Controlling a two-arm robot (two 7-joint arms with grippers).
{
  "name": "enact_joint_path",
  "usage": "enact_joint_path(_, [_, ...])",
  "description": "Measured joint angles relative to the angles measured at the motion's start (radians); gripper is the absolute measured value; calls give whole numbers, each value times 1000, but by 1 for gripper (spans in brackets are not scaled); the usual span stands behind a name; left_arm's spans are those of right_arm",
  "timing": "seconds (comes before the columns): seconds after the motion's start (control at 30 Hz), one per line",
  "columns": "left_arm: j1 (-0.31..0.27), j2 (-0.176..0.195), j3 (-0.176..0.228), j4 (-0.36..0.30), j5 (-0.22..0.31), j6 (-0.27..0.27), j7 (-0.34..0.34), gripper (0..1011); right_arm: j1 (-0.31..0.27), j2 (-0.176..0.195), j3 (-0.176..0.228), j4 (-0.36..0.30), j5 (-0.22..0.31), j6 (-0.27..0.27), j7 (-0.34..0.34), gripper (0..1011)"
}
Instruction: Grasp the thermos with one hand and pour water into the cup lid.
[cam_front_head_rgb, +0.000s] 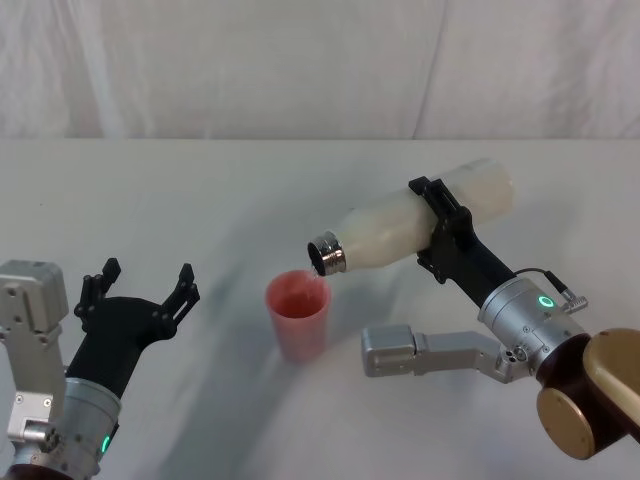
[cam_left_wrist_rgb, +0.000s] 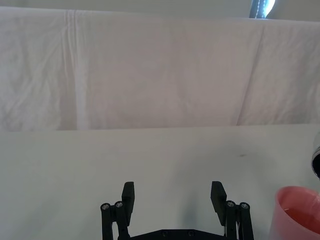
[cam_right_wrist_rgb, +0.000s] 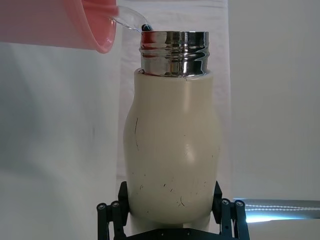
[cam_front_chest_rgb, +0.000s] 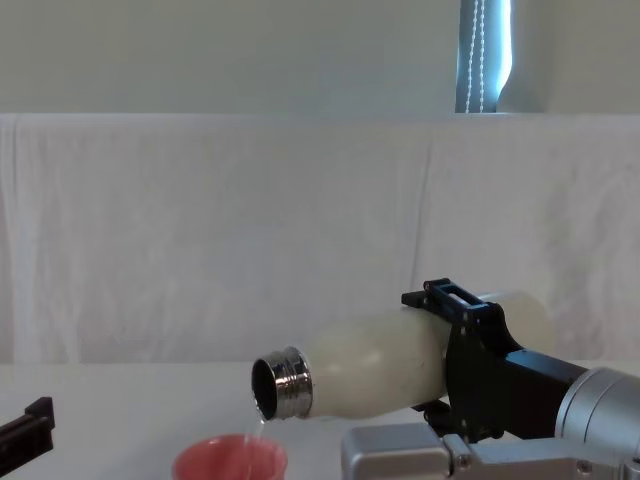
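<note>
My right gripper (cam_front_head_rgb: 440, 225) is shut on the cream-white thermos (cam_front_head_rgb: 410, 225), holding it in the air tipped almost on its side. Its silver neck (cam_front_head_rgb: 328, 254) points down and left, just above the rim of the pink cup lid (cam_front_head_rgb: 297, 315). The cup lid stands upright on the table. In the right wrist view a thin stream of water (cam_right_wrist_rgb: 129, 19) runs from the thermos (cam_right_wrist_rgb: 172, 145) mouth into the cup lid (cam_right_wrist_rgb: 75, 25). From the chest view the thermos (cam_front_chest_rgb: 385, 365) mouth hangs over the cup lid (cam_front_chest_rgb: 230, 463). My left gripper (cam_front_head_rgb: 140, 285) rests open left of the cup lid.
The white-covered table (cam_front_head_rgb: 300, 190) stretches back to a white draped backdrop (cam_front_head_rgb: 300, 60). In the left wrist view the left gripper (cam_left_wrist_rgb: 172, 197) faces bare cloth, with the cup lid (cam_left_wrist_rgb: 297, 212) off to one side.
</note>
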Motion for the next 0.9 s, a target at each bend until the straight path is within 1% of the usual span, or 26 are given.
enact_joint_path(0.9, [0,0,0,0,0,0,0,1001,0,6,-1,-2,-4,2,-1,956])
